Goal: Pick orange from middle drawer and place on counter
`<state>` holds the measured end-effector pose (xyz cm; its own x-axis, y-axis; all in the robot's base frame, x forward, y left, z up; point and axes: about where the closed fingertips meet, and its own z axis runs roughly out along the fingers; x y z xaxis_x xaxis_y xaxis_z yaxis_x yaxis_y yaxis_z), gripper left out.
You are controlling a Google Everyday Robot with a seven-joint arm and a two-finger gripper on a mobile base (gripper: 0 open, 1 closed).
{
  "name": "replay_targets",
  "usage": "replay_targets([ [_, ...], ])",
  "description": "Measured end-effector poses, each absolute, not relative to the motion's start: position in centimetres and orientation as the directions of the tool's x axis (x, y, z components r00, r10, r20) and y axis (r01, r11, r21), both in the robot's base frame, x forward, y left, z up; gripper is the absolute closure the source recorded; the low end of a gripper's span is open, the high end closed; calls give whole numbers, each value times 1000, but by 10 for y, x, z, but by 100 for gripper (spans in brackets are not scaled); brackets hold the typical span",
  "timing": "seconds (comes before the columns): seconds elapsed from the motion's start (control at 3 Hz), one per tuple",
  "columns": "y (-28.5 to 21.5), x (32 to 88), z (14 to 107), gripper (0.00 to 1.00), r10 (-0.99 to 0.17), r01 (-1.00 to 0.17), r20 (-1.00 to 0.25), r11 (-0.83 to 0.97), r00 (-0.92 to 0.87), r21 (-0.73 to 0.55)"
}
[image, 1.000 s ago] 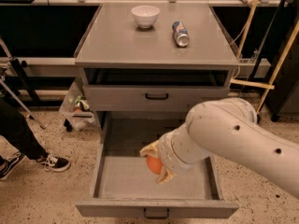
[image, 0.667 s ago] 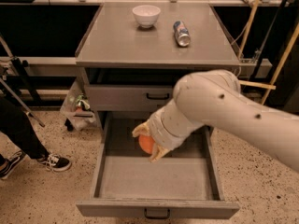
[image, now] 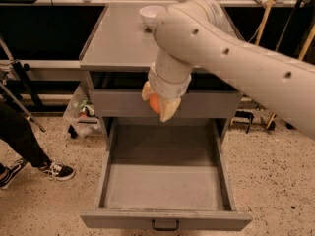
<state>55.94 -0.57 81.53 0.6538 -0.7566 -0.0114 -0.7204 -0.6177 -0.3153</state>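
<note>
My gripper (image: 157, 102) hangs in front of the upper drawer's face, above the back of the open middle drawer (image: 165, 186). Its pale fingers are shut on the orange (image: 155, 103), a small bright-orange fruit showing between them. The middle drawer is pulled far out and its flat grey floor is bare. The counter (image: 115, 38) lies just above and behind the gripper; my thick white arm crosses over its right half and hides that part.
A white bowl (image: 149, 14) stands at the back of the counter. A person's leg and black sneaker (image: 56, 171) are at the left. A bag of items (image: 83, 111) sits on the floor beside the cabinet. Poles and cables stand at the right.
The gripper has risen out of the middle drawer with the orange, moving up and back to the level of the upper drawer's front. The arm now covers the counter's right side.
</note>
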Motion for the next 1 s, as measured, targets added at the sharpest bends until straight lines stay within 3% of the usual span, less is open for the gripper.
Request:
replay_targets([
  [1.0, 20, 578, 842, 100, -718, -677, 32, -670, 695, -304],
])
